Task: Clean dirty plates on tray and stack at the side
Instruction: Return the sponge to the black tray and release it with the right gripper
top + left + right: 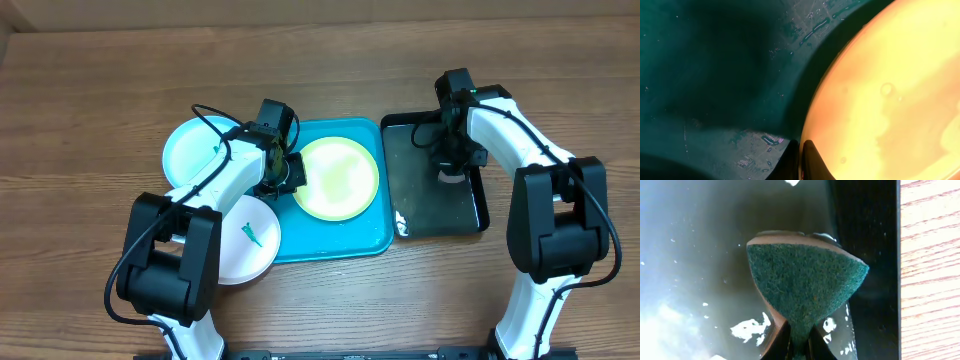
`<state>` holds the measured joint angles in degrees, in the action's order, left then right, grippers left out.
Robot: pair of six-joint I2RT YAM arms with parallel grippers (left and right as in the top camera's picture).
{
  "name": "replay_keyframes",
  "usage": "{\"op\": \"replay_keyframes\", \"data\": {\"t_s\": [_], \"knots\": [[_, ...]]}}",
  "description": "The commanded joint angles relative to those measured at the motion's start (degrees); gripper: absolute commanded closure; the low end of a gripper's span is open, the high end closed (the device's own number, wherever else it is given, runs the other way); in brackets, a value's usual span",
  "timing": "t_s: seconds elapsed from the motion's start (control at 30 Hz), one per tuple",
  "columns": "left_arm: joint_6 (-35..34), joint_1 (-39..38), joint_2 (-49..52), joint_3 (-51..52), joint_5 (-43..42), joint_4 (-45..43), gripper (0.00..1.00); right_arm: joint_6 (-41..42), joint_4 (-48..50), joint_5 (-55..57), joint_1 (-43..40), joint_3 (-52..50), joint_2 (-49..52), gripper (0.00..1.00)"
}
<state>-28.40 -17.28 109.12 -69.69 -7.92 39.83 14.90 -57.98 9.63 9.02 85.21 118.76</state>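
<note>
on the tray (340, 242), left gripper (292, 173) pinches one of three plates (338, 178); right gripper (799, 339) pinches one sponge (805, 285).

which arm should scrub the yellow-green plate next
Right. The right gripper holds the sponge over the black tray, close to the yellow-green plate. The left gripper is clamped on that plate's rim, likely steadying it on the turquoise tray.

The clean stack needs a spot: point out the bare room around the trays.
Free: bare table in front of the turquoise tray, and behind it. Crowded: its left side, where the pale blue plate, white plate and left arm sit.
</note>
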Motion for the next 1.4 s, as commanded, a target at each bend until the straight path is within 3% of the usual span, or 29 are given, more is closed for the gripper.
{"op": "replay_keyframes", "data": {"t_s": [0.0, 0.07, 0.23, 0.53, 0.77, 0.9, 0.97, 1.2, 1.37], "knots": [[-0.1, 0.0, 0.3, 0.3, 1.0, 0.3, 0.96, -1.3, 0.5, -2.3, -0.1, -0.6, -1.6, 0.96], [-0.1, 0.0, 0.3, 0.3, 1.1, 0.3, 0.96, -1.9, 0.6, -3.8, -0.1, -0.6, -1.6, 0.95], [-0.1, 0.0, 0.3, 0.3, 1.0, 0.3, 0.96, -3.0, 0.4, -4.7, -0.1, -0.6, -1.6, 0.57], [-0.1, 0.0, 0.3, 0.3, 2.1, 0.3, 0.91, -6.4, -8.1, -9.9, -0.1, 9.6, -1.7, 0.45], [-0.1, 0.0, 0.3, 0.3, 2.4, 0.7, 0.87, -6.4, -10.7, -9.9, -0.8, 15.0, -1.7, 0.18], [-0.1, 0.0, 0.3, 0.3, 2.4, 0.7, 0.83, -6.1, -10.8, -9.9, -2.1, 15.0, -1.7, 0.11], [-0.1, 0.0, 0.3, 0.3, 2.4, 0.7, 0.83, -6.2, -11.1, -9.9, -2.5, 15.0, -1.7, 0.0], [-0.1, 0.0, 0.3, 0.3, 2.4, 0.9, 0.79, -6.2, -10.8, -9.8, -2.6, 15.0, -1.7, 0.0], [-0.1, -0.1, 0.3, 0.3, 2.5, 1.0, 0.81, -6.2, -9.1, -9.8, -2.6, 15.0, -1.7, 0.0]]}}
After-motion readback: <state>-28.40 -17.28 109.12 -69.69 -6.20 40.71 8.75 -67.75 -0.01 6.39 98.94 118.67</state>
